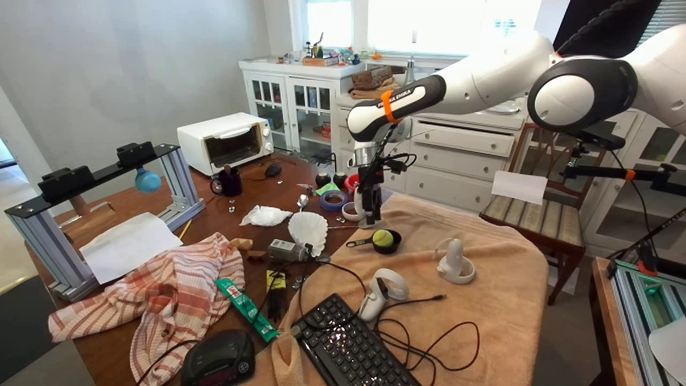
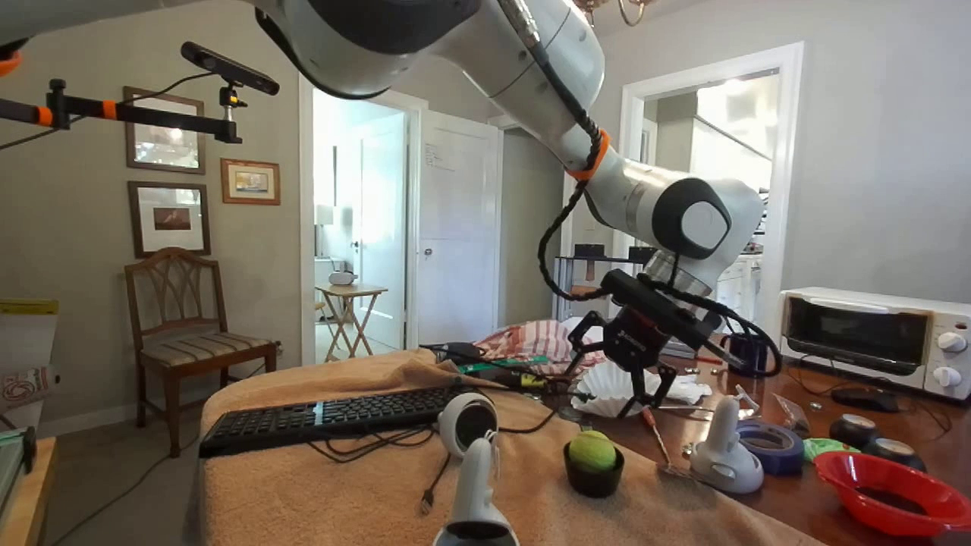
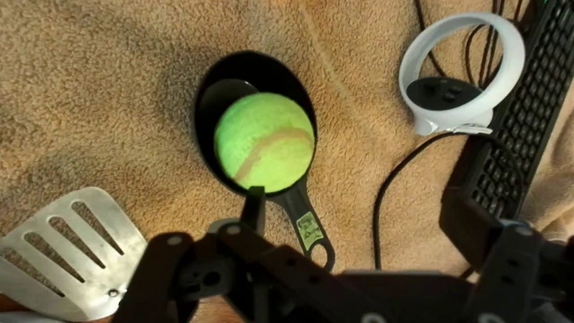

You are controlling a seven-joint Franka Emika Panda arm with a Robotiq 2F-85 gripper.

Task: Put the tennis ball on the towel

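The yellow-green tennis ball [image 1: 382, 238] sits in a black measuring cup [image 1: 394, 247] that stands on the tan towel [image 1: 498, 316]. The ball also shows in an exterior view [image 2: 592, 450] and in the wrist view [image 3: 264, 142]. My gripper [image 2: 598, 394] is open and empty. It hangs above the towel's edge, to the side of the cup and apart from the ball. In the wrist view the fingers [image 3: 356, 202] are spread wide, and one fingertip overlaps the cup's rim in the picture. A red-and-white striped cloth [image 1: 182, 289] lies bunched at the table's other side.
Two white controllers [image 1: 455, 262] and a black keyboard [image 1: 353, 343] with loose cables lie on the tan towel. A slotted metal spatula [image 3: 76, 251] lies close to the cup. Blue tape [image 2: 770, 447] and a red bowl [image 2: 887, 493] stand on the bare wood.
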